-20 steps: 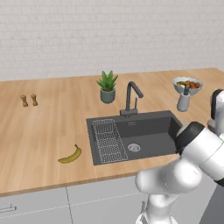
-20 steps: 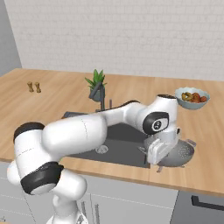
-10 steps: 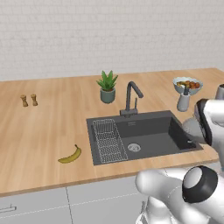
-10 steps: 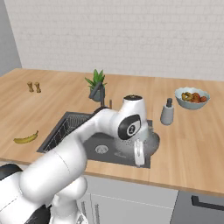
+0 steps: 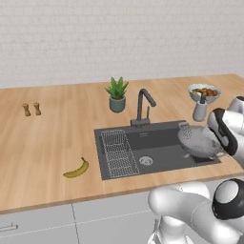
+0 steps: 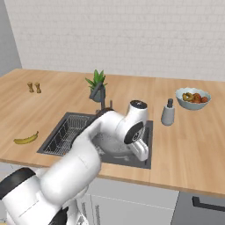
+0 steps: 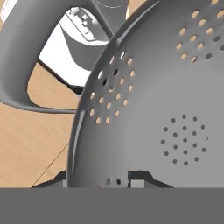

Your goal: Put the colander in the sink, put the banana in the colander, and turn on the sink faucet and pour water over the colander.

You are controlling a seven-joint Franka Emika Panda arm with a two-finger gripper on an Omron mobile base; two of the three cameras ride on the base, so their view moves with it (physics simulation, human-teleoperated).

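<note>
Gripper (image 7: 118,176) clamped on colander (image 5: 200,141) rim, carrying it above sink (image 5: 157,155) right end for lowering in

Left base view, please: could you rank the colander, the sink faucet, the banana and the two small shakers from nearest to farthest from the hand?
1. colander, held in the hand, over the sink's right end.
2. sink faucet, behind the basin.
3. banana, on the counter left of the sink.
4. shakers, far left.

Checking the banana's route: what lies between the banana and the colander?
In the left base view, bare wooden counter, then the sink's wire rack and drain, sit between the banana and the colander.
</note>
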